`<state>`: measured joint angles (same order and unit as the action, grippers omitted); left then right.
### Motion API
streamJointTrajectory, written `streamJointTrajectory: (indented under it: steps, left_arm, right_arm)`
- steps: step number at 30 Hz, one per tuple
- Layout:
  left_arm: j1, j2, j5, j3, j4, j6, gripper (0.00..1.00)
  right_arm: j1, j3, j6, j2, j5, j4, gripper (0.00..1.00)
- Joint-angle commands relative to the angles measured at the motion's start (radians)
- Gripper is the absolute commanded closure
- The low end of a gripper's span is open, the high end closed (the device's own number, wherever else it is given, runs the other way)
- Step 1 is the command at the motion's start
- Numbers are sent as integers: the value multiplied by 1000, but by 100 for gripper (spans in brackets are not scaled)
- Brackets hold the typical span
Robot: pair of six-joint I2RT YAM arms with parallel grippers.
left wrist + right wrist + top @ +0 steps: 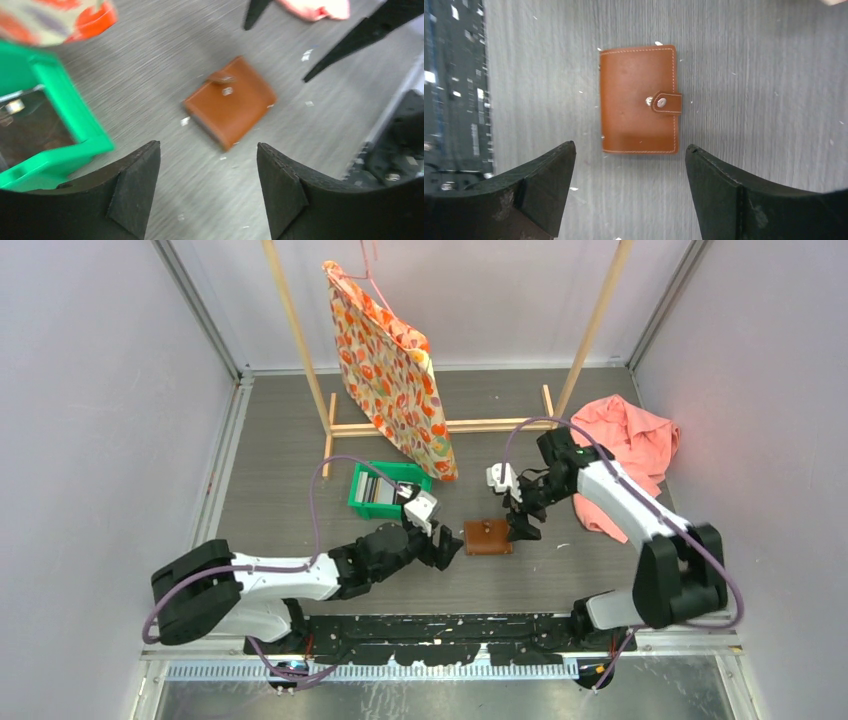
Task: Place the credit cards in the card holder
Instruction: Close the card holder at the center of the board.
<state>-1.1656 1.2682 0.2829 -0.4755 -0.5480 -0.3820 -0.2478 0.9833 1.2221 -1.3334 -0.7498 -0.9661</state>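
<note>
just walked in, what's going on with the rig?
Neither arm is holding anything. The left gripper and right gripper both hang open over the table, either side of the brown card holder, which lies flat, folded shut with its strap unsnapped. The green bin sits to its left. Whether cards are inside the holder can't be told.

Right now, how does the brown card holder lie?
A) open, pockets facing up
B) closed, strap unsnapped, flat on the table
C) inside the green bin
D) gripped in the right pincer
B: the card holder lies shut on the table, its strap loose over the front, nothing gripping it.
</note>
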Motion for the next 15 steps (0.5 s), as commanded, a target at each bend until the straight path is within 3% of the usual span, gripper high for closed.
streamJointTrajectory:
  steps: [1, 3, 8, 12, 15]
  left_arm:
    - [68, 52, -38, 73, -97, 50, 32]
    - [76, 104, -38, 95, -187, 26, 35]
    - [81, 246, -54, 124, -394, 6, 40]
    - [86, 328, -47, 162, -558, 5, 40]
    - [89, 342, -57, 166, -578, 6, 40]
  right_arm:
    - [-44, -44, 172, -76, -2, 170, 17]
    - [-80, -61, 159, -98, 39, 263, 17]
    - [-133, -13, 138, -194, 89, 263, 30]
    - [-158, -33, 98, -221, 127, 313, 34]
    - [-166, -14, 79, -246, 145, 309, 42]
